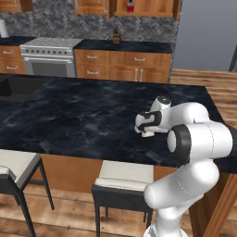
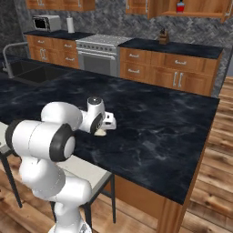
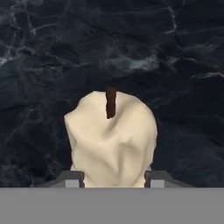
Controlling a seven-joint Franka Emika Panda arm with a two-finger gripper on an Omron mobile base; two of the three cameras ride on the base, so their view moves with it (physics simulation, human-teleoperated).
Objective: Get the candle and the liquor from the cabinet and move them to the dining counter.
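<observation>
The pincer (image 3: 113, 177) is down on the dining counter (image 1: 69, 115), its two finger tips (image 3: 72, 178) standing on either side of the candle (image 3: 111, 140). In the hand view each tip meets a flank of the lumpy cream wax at its lower part, so the pincer appears to be pinching the candle, though the contact line itself is cut off by the bottom of the view. That view alone gives the candle's dark brown wick, upright almost wholly against the cream wax.

From the left base view the pincer (image 1: 147, 131) is largely masked by the white wrist, and the candle (image 1: 148, 134) shows as a small pale sliver under the hand, on the counter near its front edge. In the right base view the candle (image 2: 100, 133) is again a pale scrap below the hand, the pincer (image 2: 103, 129) above it, and the fingers themselves are too small to make out.

Farther off, the liquor (image 1: 130, 7) stands in the open cabinet (image 1: 152, 10) on the far wall; the right base view shows the same red bottle (image 2: 180, 7) on the cabinet (image 2: 200, 11) shelf, well apart from the candle. Its cap is close to the top of both base views.
</observation>
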